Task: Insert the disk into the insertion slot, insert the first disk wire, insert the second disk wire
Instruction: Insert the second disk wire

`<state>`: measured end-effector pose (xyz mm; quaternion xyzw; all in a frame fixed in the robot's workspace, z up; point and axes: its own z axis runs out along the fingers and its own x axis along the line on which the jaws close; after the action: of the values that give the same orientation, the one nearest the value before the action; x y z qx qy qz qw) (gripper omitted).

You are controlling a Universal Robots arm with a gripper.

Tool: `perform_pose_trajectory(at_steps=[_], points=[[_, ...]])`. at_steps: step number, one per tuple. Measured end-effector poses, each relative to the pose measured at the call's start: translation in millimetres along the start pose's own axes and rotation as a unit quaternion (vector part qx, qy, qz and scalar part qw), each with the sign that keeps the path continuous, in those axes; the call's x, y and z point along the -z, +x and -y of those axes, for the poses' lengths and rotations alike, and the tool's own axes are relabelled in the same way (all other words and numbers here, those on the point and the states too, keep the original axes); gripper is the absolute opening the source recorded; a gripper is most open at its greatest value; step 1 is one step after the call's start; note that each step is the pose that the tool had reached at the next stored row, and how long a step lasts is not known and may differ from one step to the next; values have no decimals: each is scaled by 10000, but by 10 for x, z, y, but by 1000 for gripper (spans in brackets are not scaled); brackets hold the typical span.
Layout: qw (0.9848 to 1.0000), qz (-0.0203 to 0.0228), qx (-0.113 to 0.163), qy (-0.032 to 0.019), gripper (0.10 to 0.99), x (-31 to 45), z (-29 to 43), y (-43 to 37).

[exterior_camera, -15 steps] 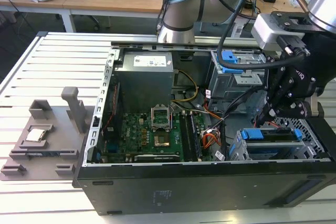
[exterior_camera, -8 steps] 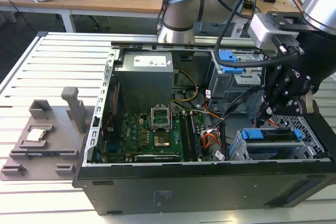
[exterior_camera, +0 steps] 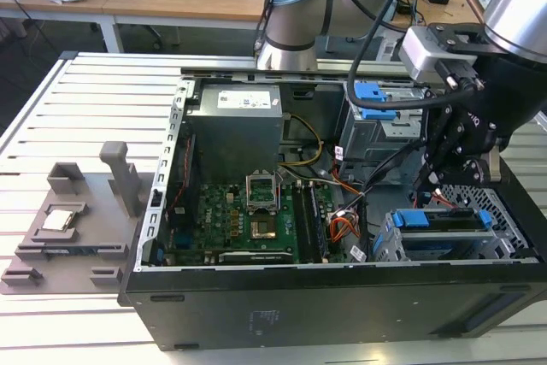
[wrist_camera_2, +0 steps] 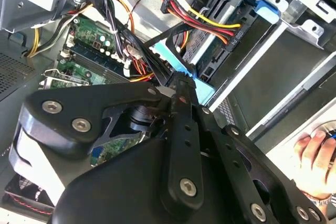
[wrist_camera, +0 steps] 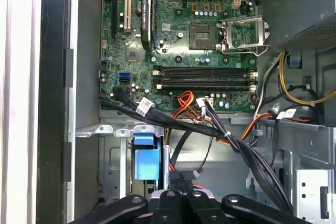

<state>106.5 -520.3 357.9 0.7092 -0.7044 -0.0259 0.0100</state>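
The gripper (wrist_camera_2: 181, 82) is gripping the second disk wire (wrist_camera_2: 176, 65), fingers closed at its blue plug, just above the disk (exterior_camera: 440, 226). The plug needs keeping square to its socket.

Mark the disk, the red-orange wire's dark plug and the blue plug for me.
disk (exterior_camera: 449, 241): exterior view, on its grey body between the blue carrier ends.
dark plug (wrist_camera_2: 233, 38): second wrist view, on the plug's body.
blue plug (wrist_camera_2: 202, 90): second wrist view, on its bare blue side.
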Motion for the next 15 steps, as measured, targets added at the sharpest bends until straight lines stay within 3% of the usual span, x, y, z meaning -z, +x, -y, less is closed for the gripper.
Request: perform_pose_trajectory(at_steps=[4, 5, 6, 7, 10, 12, 15], points=[[10000, 0, 0, 0, 114, 0, 0, -2], [10000, 0, 0, 0, 235, 0, 0, -2], [10000, 1, 0, 0, 235, -1, 0, -3], [10000, 0, 0, 0, 361, 0, 0, -3], [10000, 2, -40, 1, 361, -2, 0, -7], [9993, 19, -361, 8, 361, -6, 0, -7], [9980, 32, -625, 14, 361, -7, 1, -7]])
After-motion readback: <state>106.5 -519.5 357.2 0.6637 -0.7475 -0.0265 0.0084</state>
